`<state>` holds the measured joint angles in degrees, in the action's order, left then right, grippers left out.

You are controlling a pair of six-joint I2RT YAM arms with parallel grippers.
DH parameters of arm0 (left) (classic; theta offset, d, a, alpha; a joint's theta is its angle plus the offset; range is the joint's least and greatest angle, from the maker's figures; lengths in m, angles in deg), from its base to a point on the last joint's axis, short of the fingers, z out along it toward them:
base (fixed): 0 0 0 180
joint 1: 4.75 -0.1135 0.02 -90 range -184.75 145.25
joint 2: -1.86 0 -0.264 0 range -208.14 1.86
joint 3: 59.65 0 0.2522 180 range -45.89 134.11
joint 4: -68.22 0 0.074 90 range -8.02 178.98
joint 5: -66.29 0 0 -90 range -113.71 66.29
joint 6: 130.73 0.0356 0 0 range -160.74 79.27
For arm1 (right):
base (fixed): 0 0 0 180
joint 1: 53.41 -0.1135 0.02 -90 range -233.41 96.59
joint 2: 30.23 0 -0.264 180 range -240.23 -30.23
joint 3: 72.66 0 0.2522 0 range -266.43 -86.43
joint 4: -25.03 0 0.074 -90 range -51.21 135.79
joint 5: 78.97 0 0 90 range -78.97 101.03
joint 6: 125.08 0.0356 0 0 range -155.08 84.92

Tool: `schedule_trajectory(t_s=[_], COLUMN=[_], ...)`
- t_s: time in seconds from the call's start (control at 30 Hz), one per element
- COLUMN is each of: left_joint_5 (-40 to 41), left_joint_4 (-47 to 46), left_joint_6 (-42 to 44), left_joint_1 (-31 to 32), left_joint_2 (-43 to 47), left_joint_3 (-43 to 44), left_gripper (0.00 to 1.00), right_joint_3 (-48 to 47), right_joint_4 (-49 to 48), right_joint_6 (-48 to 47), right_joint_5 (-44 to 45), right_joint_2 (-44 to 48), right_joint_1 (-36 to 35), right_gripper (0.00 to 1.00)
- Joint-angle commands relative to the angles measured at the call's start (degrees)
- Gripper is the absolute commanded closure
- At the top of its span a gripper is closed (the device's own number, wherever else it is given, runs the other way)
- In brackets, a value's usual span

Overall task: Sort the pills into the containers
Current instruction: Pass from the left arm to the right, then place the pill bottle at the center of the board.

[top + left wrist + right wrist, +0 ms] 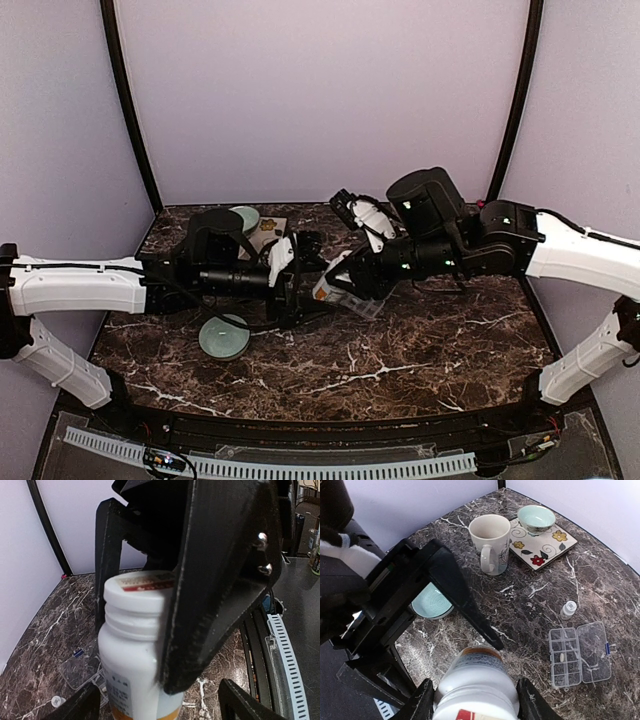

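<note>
R gripper [475,700] is squeezing the pill bottle [475,680] by its body. L gripper [162,702] is gaping wide, not gripping. The box [580,655] is lying open on the table [530,600], well apart. If the cap's loose, the bottle may be spilling pills.

Table [600,580] is showing dark brown marble, white-veined; bottle [130,650] is presenting white (orange base); bowl [536,517] is appearing pale green; box [592,652] clear.
</note>
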<state>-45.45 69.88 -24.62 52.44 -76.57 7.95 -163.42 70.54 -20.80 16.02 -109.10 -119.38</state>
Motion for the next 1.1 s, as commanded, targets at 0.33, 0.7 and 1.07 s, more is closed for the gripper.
schedule_trajectory(t_s=[0.33, 0.7, 1.07], left_joint_5=[21.7, 27.3, 28.7], left_joint_4=[-8.8, -12.6, -14.3], left_joint_6=[-5.6, -7.9, -9.6], left_joint_1=[0.1, 0.0, -0.5], left_joint_2=[1.5, -0.1, -0.3], left_joint_3=[-6.5, -9.0, -10.8], left_gripper=[0.13, 0.13, 0.12], right_joint_3=[-0.5, -6.5, -10.2], right_joint_4=[5.1, 6.6, 3.7], right_joint_6=[4.4, 0.1, -0.5], right_joint_5=[15.3, 18.0, 15.1], right_joint_2=[-3.2, -16.8, -28.1], right_joint_1=[11.8, 29.9, 40.4], right_gripper=[0.78, 0.79, 0.78])
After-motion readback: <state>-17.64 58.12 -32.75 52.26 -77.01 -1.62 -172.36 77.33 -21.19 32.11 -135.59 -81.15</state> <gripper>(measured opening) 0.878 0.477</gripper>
